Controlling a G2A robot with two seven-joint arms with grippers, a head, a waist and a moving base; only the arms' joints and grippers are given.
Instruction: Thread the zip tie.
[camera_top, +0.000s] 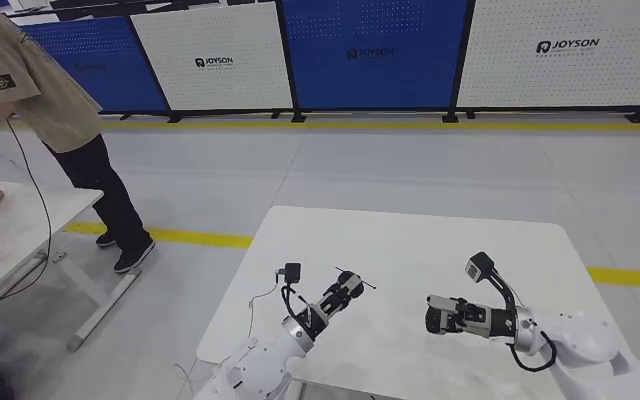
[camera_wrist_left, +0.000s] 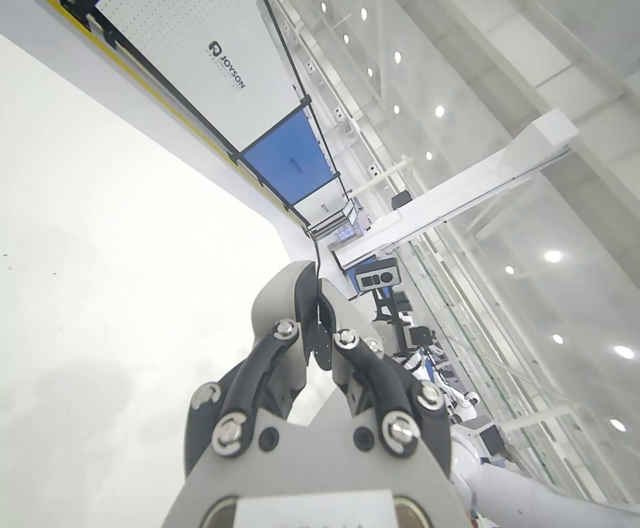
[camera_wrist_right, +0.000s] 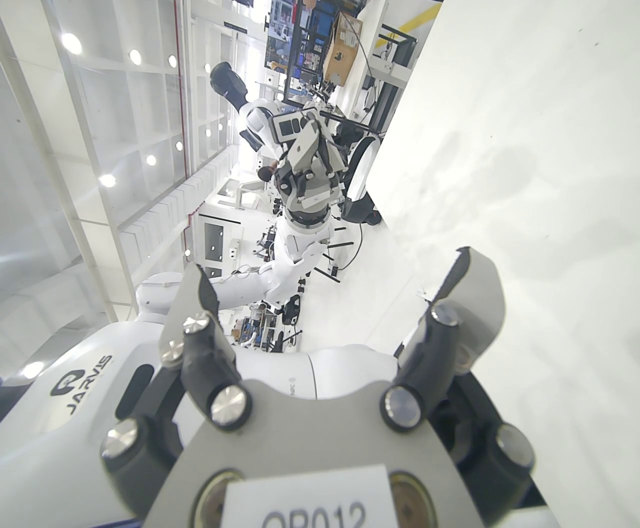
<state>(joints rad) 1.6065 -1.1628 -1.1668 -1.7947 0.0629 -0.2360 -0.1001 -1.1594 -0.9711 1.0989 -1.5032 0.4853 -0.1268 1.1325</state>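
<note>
A: Entry, left side first. Where did the left gripper (camera_top: 351, 284) stand?

B: Over the white table (camera_top: 420, 235), by the near edge and left of the middle, nearer the near left corner than the right one. It pointed up and away from the near edge.

A: Jaw state on that one?

B: Closed down narrow. In the left wrist view the left gripper (camera_wrist_left: 316, 280) had its black pads (camera_wrist_left: 304, 295) pressed onto a thin black strip, the zip tie (camera_wrist_left: 317, 256).

A: So the zip tie was located in the left gripper?

B: Yes. It was pinched between the pads, and a slim length stood out past the fingertips. From above, the zip tie (camera_top: 366, 284) read as a fine dark line crossing the fingertips, held off the table surface (camera_wrist_left: 100, 200). Which end was gripped could not be told.

A: Now the right side.

B: The right gripper (camera_top: 431, 315) sat toward the near right corner, lying low over the table and pointing across at the left gripper. The two were apart, with bare table top between them.

A: Jaws?

B: Spread wide. In the right wrist view the right gripper (camera_wrist_right: 330, 261) showed both fingers splayed, with nothing between them. The table (camera_wrist_right: 525, 125) ran along beside one finger.

A: Any contact between the right gripper and the zip tie?

B: None was seen.
</note>
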